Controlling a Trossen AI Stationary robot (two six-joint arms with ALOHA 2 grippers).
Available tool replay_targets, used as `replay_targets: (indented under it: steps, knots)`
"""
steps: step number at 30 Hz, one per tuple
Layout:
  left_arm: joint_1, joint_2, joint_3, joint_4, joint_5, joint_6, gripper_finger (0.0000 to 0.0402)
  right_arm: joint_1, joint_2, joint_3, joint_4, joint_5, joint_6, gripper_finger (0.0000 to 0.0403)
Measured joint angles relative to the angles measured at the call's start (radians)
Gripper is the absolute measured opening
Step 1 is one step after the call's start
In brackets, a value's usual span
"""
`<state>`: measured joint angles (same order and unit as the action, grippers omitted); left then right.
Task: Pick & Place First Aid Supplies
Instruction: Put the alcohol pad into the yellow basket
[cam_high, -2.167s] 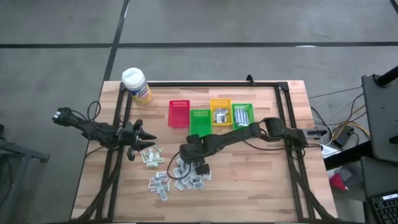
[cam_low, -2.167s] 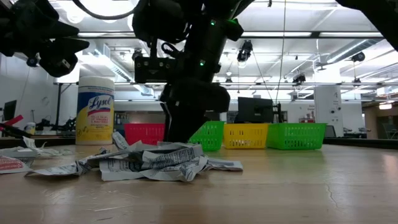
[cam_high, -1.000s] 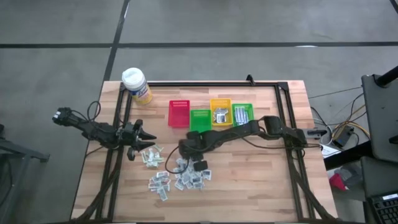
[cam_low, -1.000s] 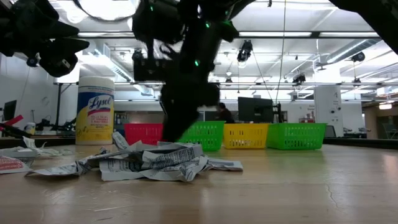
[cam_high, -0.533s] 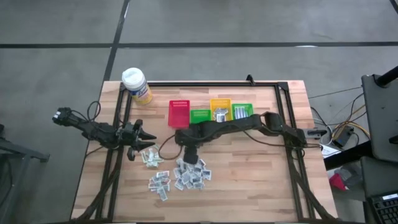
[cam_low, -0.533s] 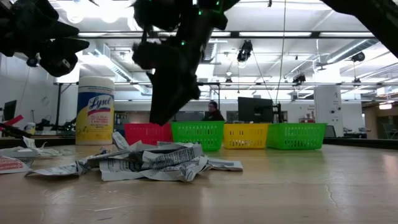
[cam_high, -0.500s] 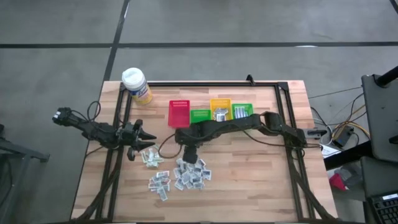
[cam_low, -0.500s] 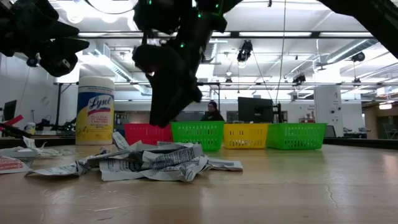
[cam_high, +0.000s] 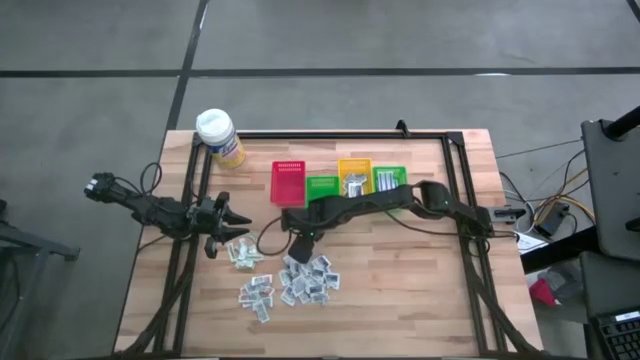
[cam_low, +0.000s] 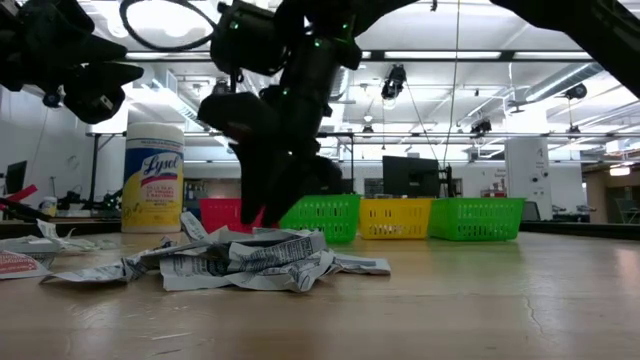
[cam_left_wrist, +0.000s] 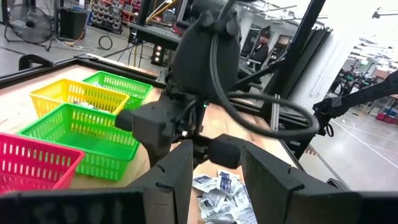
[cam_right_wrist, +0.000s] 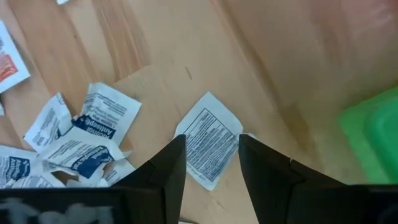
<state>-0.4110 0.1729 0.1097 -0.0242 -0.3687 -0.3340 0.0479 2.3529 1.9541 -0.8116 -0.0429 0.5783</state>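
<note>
The right claw (cam_right_wrist: 208, 163), fingers spread, is hovering over a flat white printed paper packet (cam_right_wrist: 208, 147), needing to descend and pinch.

I see white packets (cam_high: 300, 282) printed blue and black, a red basket (cam_high: 287, 182), two green baskets (cam_high: 321, 187), a yellow basket (cam_high: 354, 173), and pale striped wood tabletop (cam_high: 400, 290).

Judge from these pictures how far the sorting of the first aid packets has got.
Done: some packets lie in the yellow bin and right green bin. In hand: the right end effector, open and empty, hovers above one packet. Left: the packet pile; left end effector waits.
</note>
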Motion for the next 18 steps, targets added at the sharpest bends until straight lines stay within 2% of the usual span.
replay_targets:
  steps: [18]
  knots:
    - [0.000, 0.000, 0.000, 0.001, 0.000, 0.002, 0.0131, 0.008, 0.035, -0.012, 0.004, -0.018, 0.017, 0.0127]
